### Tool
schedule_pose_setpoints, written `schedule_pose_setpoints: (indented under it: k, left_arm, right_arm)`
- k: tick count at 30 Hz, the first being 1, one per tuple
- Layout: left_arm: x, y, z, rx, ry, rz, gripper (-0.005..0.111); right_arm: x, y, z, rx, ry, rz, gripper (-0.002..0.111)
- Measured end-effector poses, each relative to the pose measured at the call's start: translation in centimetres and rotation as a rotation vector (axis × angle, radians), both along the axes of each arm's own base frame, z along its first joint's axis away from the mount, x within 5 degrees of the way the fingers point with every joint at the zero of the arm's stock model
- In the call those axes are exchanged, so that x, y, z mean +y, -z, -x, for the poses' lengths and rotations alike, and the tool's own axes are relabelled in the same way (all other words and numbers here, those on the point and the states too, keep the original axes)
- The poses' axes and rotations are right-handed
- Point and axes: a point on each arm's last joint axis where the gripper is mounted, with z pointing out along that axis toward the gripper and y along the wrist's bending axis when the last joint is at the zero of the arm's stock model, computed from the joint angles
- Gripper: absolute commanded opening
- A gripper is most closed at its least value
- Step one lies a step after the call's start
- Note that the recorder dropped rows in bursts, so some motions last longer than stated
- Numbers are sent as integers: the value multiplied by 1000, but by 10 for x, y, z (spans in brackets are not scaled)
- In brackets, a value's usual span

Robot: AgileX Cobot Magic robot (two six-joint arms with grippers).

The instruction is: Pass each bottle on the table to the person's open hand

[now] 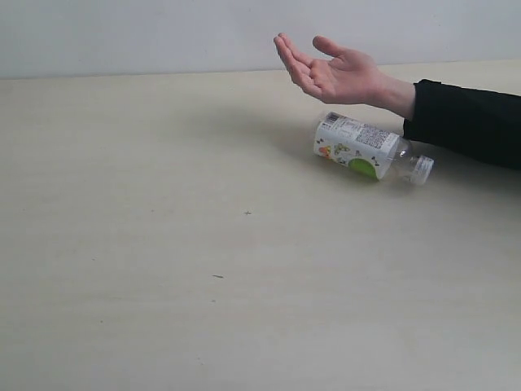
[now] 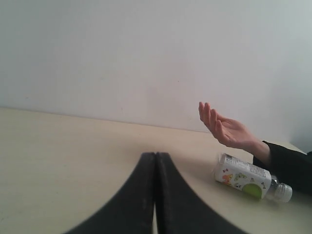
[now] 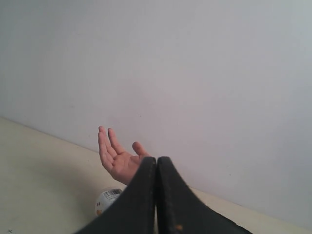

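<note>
Right wrist view: bottle [image 3: 106, 200] half-hidden

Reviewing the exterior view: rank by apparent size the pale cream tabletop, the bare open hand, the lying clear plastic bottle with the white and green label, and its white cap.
1. pale cream tabletop, by far the largest.
2. bare open hand and clear plastic bottle: about alike, not ranked.
3. white cap, smallest.
</note>
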Motion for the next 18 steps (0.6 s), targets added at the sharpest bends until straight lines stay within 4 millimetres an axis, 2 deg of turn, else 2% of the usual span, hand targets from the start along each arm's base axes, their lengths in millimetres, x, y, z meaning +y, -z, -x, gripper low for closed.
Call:
schedule_pose_setpoints:
  k: [18]
  left_arm:
    - [0, 0, 0, 5, 3, -1, 0]
  right_arm:
    - [0, 0, 0, 0, 0, 0, 0]
